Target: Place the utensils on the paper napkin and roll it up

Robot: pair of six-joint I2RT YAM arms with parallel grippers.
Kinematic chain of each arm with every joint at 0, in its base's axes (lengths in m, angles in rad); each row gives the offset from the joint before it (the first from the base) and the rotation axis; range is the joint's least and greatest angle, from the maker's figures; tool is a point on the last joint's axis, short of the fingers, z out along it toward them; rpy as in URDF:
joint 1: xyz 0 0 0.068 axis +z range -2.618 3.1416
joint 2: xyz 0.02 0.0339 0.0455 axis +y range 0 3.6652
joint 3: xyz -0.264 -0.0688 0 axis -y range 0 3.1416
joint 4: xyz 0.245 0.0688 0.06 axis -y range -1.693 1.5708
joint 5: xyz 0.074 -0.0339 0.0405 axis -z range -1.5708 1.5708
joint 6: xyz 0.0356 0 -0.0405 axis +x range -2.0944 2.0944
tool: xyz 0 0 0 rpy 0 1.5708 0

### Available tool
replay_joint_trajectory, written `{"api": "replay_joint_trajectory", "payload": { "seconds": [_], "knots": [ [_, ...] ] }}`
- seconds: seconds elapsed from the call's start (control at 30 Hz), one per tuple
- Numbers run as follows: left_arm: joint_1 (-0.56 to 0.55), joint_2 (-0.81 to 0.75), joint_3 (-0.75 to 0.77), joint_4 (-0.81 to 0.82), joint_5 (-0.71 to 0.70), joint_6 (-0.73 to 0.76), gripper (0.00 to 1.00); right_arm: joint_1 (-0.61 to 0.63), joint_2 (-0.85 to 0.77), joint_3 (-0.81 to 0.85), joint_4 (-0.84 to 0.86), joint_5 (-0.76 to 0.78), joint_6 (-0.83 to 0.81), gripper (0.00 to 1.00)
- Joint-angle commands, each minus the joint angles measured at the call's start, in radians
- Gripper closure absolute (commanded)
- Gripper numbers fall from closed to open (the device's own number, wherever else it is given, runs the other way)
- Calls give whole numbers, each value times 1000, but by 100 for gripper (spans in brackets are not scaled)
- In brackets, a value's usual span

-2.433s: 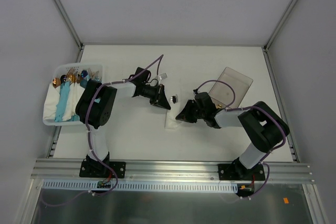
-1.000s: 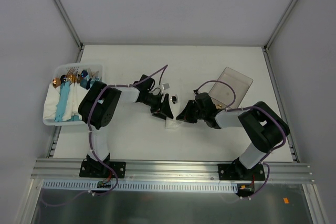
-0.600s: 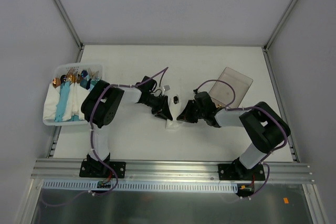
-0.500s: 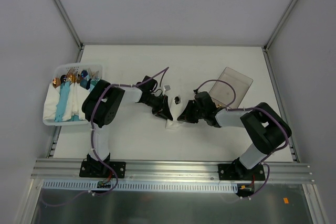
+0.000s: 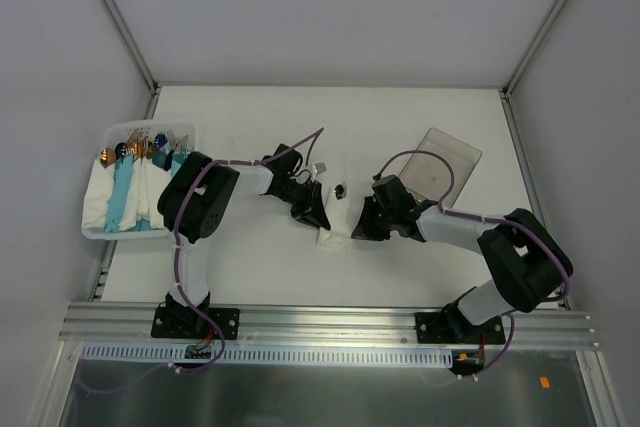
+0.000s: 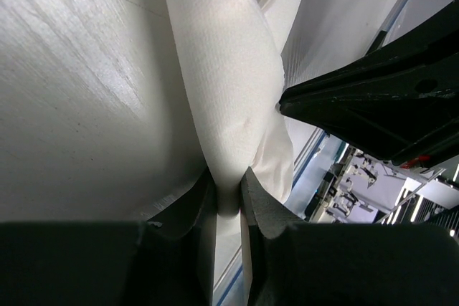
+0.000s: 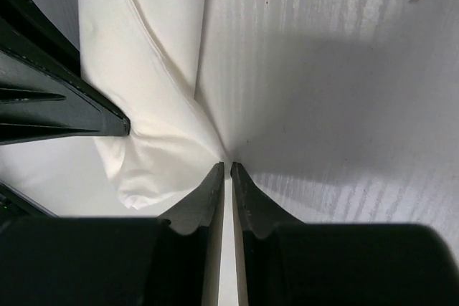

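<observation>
Pinching thin white paper napkin mid-frame with clamped left claw; cannot tell whether right claw grips.

Paper napkin is plain white with a fine ribbed emboss, on a white table with faint streaky grain. The left hand and right hand are matte black, and the arms are black and white with purple cables. The bin at left is white, holding light-blue and white rolled bundles with gold, blue and dark cutlery ends; the tray at right is clear with a smoky brown tint, frame rails silver-grey, walls pale grey.
</observation>
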Motion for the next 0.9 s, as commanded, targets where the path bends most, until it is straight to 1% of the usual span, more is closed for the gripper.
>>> {"api": "replay_joint_trajectory", "payload": {
  "seconds": [0.0, 0.23, 0.6, 0.67, 0.77, 0.87],
  "knots": [
    [2, 50, -6, -26, -204, 59, 100, 4, -18, -1, -142, 50, -65, 88],
    [1, 44, -5, -29, -206, 70, 100, 14, 2, 37, -130, 46, -58, 87],
    [1, 44, -3, -32, -210, 70, 100, 14, -181, 55, -121, 69, -52, 82],
    [1, 44, -2, -34, -210, 71, 100, 14, -193, 65, -109, 66, -55, 82],
    [1, 46, 0, -34, -209, 72, 100, 17, -178, 95, -98, 48, -59, 81],
    [1, 47, 1, -35, -209, 70, 100, 34, -121, 121, -92, 39, -59, 81]
  ]
}}
